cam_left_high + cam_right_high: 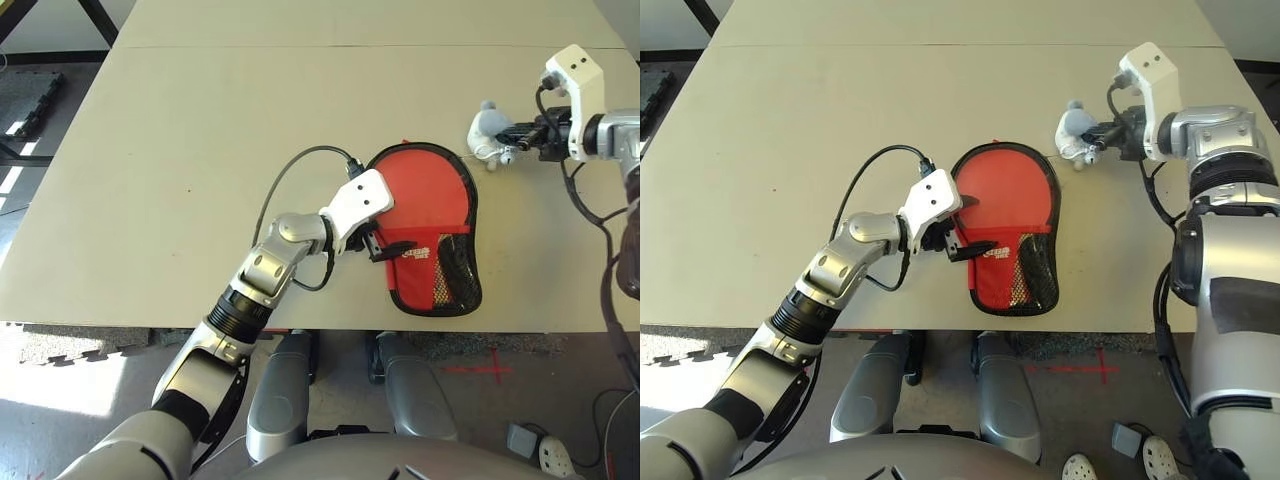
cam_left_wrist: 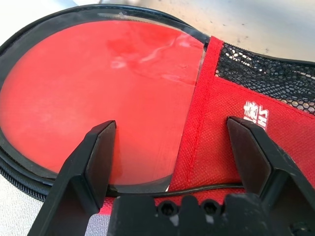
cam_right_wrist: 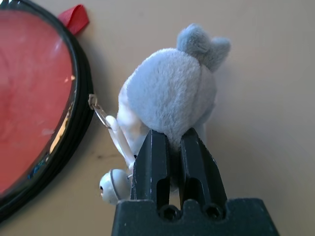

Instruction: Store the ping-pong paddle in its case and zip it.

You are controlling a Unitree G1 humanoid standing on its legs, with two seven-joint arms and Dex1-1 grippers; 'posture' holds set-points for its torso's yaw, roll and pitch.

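Left wrist view shows my left gripper (image 2: 172, 147) spread wide over the red paddle-shaped fabric case (image 1: 425, 230) — red rubber-faced ping-pong paddle (image 2: 93, 93) inside. At two o'clock, my right gripper (image 3: 172, 147) pinches a grey plush keychain toy (image 3: 172, 83).
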